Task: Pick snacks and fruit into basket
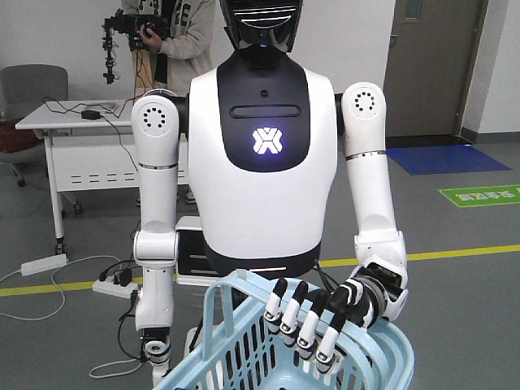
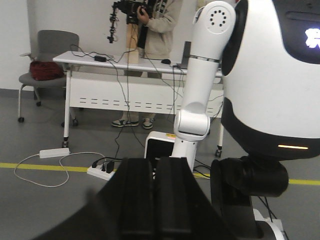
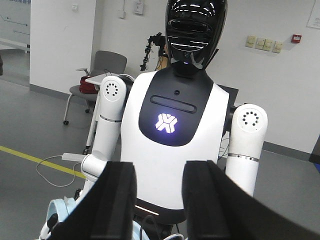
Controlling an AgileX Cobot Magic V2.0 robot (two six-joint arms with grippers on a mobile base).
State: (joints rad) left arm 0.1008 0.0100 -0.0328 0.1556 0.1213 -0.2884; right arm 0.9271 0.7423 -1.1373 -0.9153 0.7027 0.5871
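The pale blue lattice basket [image 1: 236,345] is at the bottom of the front view. A white humanoid's black-and-white hand [image 1: 321,318] is hooked over its handle. A sliver of the basket [image 3: 51,216] also shows at the lower left of the right wrist view. My left gripper [image 2: 156,200] is shut, its two black fingers pressed together with nothing between them, and it points at the floor beside the humanoid. My right gripper [image 3: 159,200] is open and empty, its fingers spread in front of the humanoid's torso. The snacks and the fruit are out of view.
The white humanoid robot [image 1: 268,146] stands directly ahead. Behind it is a white table [image 2: 120,62] with cables, a person holding a camera rig [image 2: 155,20] and a grey chair [image 2: 50,55]. A power strip [image 2: 102,170] and a yellow line [image 2: 35,166] lie on the grey floor.
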